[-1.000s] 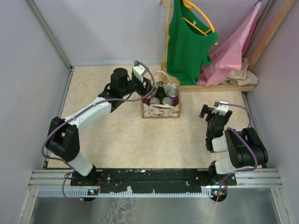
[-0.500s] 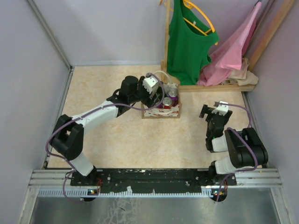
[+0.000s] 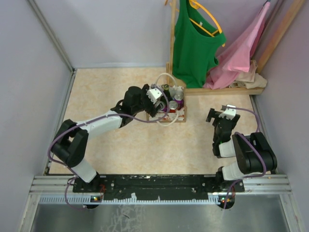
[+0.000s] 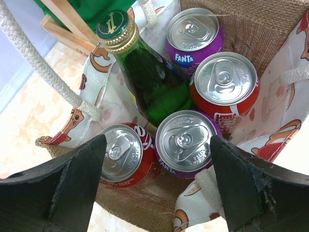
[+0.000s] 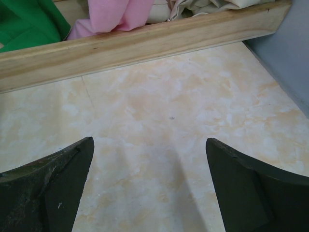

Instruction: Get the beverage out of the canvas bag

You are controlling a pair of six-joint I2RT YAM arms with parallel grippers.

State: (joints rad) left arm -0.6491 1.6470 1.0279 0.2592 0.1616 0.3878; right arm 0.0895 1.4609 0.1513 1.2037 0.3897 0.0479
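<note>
Green bottle (image 4: 153, 79) stands upright, neck up, inside the open-topped canvas bag (image 4: 256, 29).

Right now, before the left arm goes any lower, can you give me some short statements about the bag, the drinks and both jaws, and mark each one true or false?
1. The canvas bag holds four cans and one green glass bottle. True.
2. The left jaws are shut on a can. False: they stand open and hold nothing, with the two nearest cans seen between them.
3. The bottle has lost its cap. False: the cap is on.
4. The right jaws are open over bare tabletop. True.
5. All the cans are red. False: two are red and two are purple.
</note>
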